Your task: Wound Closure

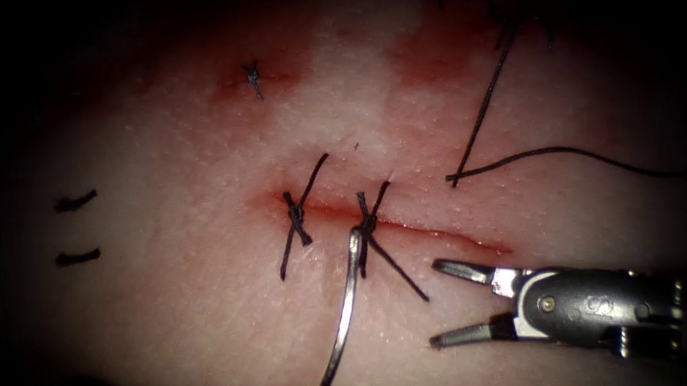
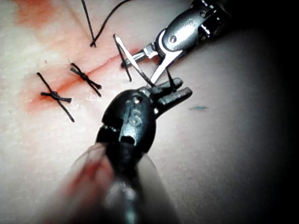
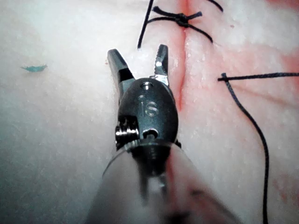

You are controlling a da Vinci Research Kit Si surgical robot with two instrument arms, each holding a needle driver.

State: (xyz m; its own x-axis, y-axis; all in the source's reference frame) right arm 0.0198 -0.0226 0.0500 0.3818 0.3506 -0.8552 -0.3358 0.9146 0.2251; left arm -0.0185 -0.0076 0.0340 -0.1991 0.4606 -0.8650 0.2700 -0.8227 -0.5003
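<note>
The cut point(image 1: 443, 236) runs across the tissue point(image 1: 207, 324) with two tied knots point(image 1: 295, 214) point(image 1: 366, 224) on its left part. My left tool point(image 2: 180, 92) is shut on the curved needle point(image 2: 135, 60) near its tip. The needle point(image 1: 344, 322) arcs up from the bottom edge, and its back end lies by the second knot, seemingly free above the tissue. My right tool point(image 1: 436, 304) stands open and holds nothing, just below the cut's right end. Its jaws point(image 3: 138, 60) hover beside the cut point(image 3: 180, 93).
A loose black thread point(image 1: 551, 153) lies on the tissue above the cut's right end and runs off to the right point(image 3: 252, 116). An older knot point(image 1: 253, 78) sits at the back. Two ink marks point(image 1: 75, 201) are at far left. Red fluid point(image 1: 438, 49) stains the far tissue.
</note>
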